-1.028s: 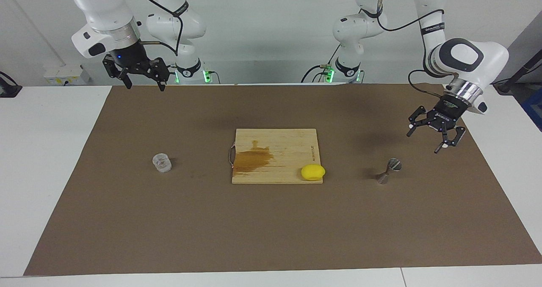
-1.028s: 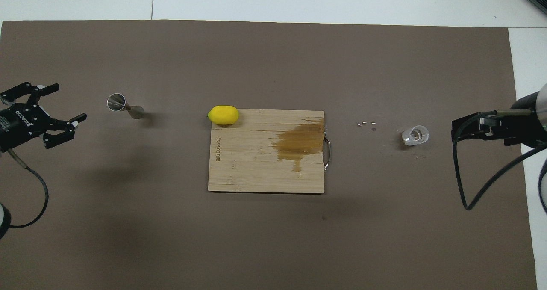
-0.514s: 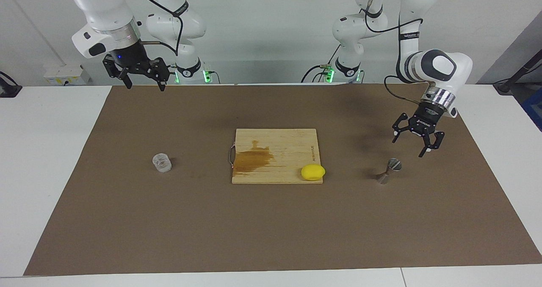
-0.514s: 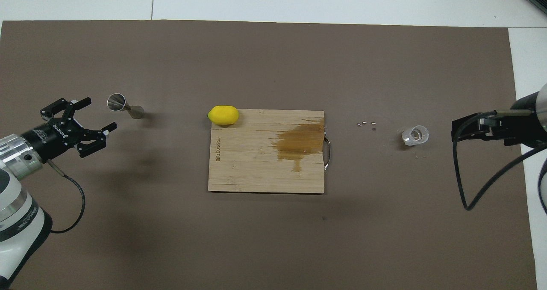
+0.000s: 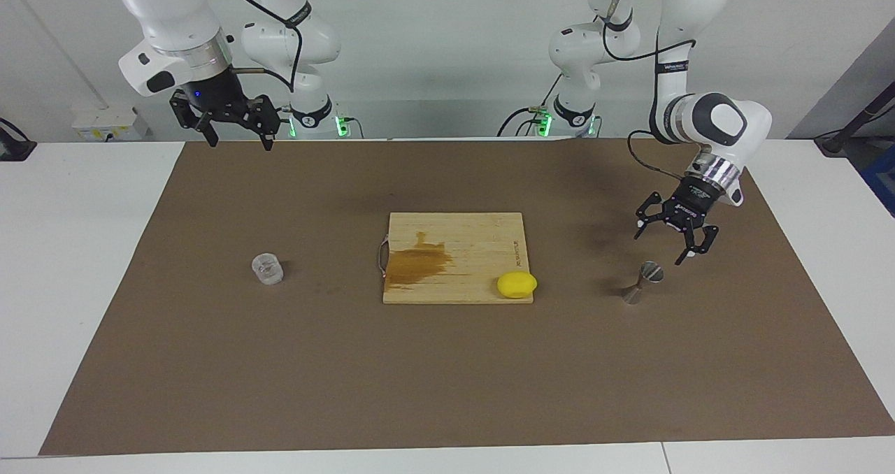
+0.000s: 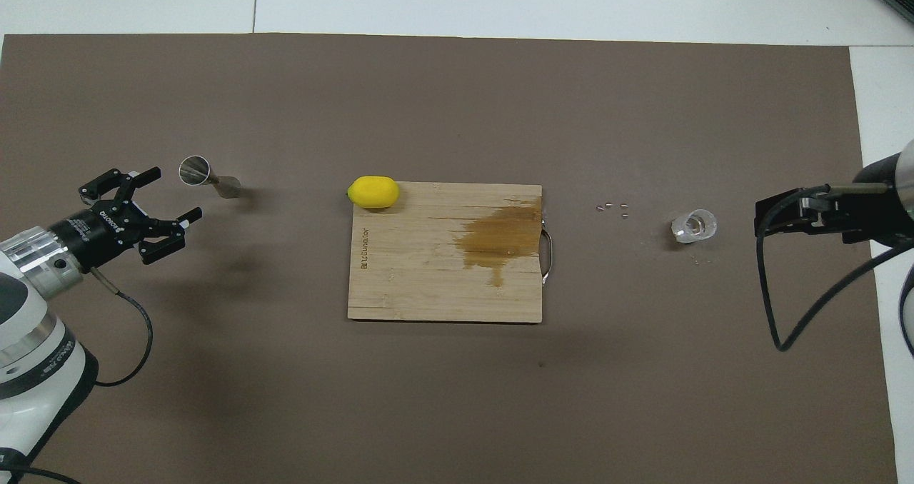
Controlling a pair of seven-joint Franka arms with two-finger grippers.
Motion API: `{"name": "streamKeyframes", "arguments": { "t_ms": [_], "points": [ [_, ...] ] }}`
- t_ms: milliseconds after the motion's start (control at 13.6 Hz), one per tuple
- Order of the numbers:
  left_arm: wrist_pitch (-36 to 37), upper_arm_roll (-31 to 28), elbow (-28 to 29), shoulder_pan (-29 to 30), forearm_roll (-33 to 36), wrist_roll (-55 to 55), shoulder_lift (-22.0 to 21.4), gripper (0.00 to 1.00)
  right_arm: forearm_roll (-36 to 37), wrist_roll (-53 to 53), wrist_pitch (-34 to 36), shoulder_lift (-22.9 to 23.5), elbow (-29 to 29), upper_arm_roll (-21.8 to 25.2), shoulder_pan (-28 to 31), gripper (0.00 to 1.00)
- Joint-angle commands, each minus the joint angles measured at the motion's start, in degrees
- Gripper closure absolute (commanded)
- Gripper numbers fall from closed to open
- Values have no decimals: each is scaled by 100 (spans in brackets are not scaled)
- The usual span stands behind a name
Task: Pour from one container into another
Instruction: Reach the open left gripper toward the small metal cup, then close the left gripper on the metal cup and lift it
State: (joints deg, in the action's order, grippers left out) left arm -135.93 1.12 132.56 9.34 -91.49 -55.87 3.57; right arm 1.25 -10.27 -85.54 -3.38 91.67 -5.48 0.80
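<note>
Cutting board point(image 6: 428, 284) bears burnt-in wording, unreadable; nothing else legible.

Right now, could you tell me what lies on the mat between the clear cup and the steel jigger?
The wooden cutting board with a lemon on its corner lies between the clear cup and the steel jigger, plainest in the overhead view.

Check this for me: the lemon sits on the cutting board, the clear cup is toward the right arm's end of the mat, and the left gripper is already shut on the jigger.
Wrong on the grip only. The facing view shows the left gripper open, in the air, apart from the jigger, which stands free on the mat. The lemon does sit on the cutting board, and the clear cup is toward the right arm's end.
</note>
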Motion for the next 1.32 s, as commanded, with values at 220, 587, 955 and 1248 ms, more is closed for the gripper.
{"name": "streamKeyframes", "arguments": {
  "t_ms": [220, 587, 955, 1248],
  "points": [
    [-206, -24, -160, -248, -632, 260, 250, 1, 60, 148, 64, -119, 96, -24, 25, 0],
    [-390, -15, -222, -283, -826, 410, 337, 7, 51, 148, 72, -119, 105, -24, 25, 0],
    [-514, 2, -327, -398, -1152, 516, 417, 10, 51, 156, 55, -120, 96, -24, 16, 0],
    [-523, -6, -310, -389, -1161, 507, 408, 16, -19, 148, 55, -119, 96, -24, 16, 0]
  ]
}}
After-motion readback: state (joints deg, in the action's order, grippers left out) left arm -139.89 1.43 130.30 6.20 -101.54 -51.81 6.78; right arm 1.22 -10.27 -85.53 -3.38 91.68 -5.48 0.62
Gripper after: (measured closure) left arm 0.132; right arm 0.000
